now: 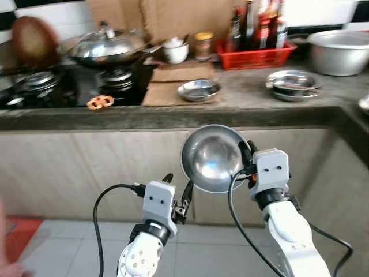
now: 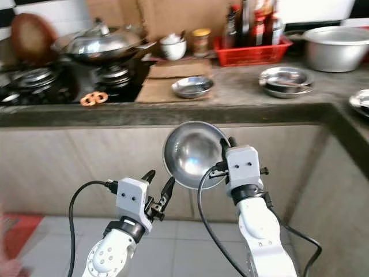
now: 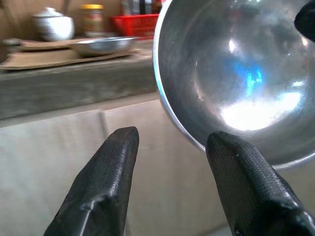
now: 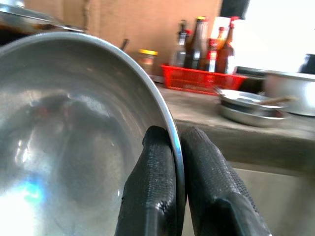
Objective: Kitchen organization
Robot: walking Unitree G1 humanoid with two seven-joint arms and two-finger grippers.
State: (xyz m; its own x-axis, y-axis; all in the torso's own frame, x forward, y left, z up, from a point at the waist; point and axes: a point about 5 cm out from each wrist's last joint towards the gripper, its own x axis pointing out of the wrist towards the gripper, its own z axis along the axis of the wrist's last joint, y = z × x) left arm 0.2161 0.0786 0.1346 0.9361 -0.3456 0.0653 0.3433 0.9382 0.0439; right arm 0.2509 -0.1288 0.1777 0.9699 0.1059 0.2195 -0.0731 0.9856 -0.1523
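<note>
- Pinching the rim of a steel bowl (image 1: 213, 157), the right gripper (image 4: 176, 147) has 1 finger inside and 1 outside the wall, pressed tight on it.
- That bowl hangs in front of the counter (image 1: 173, 115), just left of this gripper, tipped on edge with its hollow facing the robot.
- Light, stiff, slick metal, I'd guess; the thin rim is the sensible hold.
- Round, so no long axis.
- Beside the bowl's lower edge, the left gripper (image 3: 170, 147) stands spread, holding nothing.
</note>
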